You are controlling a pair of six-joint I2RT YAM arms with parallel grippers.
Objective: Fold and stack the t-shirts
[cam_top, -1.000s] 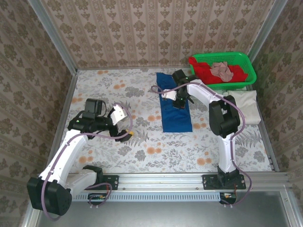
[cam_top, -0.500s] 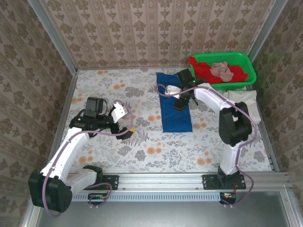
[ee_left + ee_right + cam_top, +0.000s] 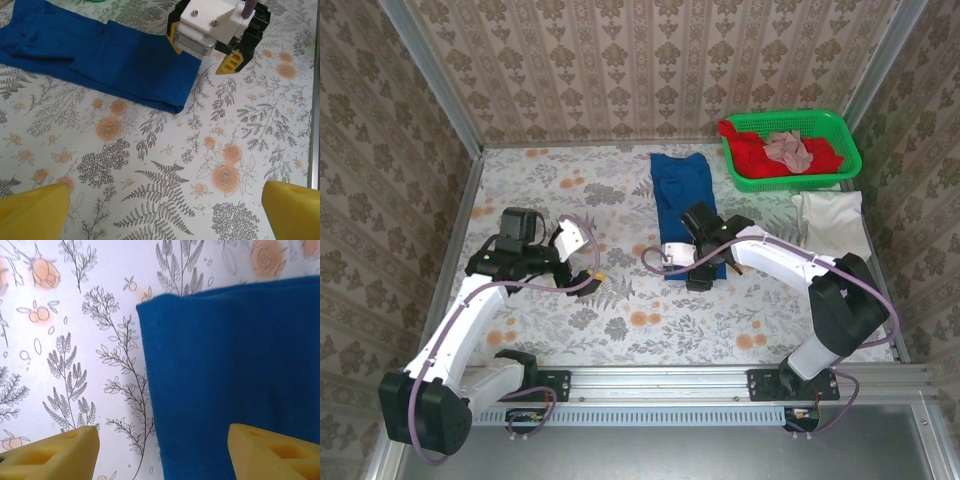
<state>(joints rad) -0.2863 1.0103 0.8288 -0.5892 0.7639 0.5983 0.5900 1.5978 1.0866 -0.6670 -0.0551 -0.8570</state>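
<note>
Our right pincer (image 3: 696, 274) hangs open at the near end of the royal-blue t-shirt (image 3: 684, 192). In the right wrist view its two yellow fingertips (image 3: 52, 452) stand wide apart with nothing clamped between them. One is over the bare floral surface (image 3: 540, 190) and the other over blue cloth, so the shirt's left edge runs between them.

The left wrist view shows the same pincer (image 3: 201, 51) poised over the shirt's near corner (image 3: 125, 65). We cannot tell whether its tips touch the cloth.

Our left pincer (image 3: 588, 283) is also open, as wide as it goes. Its yellow fingertips (image 3: 34, 211) are over bare surface, well apart from the blue shirt.

The blue shirt is folded into a long narrow strip in the middle of the surface, running from near the far wall towards us. A plain cream-white t-shirt (image 3: 830, 220) lies folded at the right edge, just in front of a green plastic basket (image 3: 843, 137) in the far right corner. The basket holds a red cloth (image 3: 750, 152) and a crumpled pinkish cloth (image 3: 787, 150).
</note>
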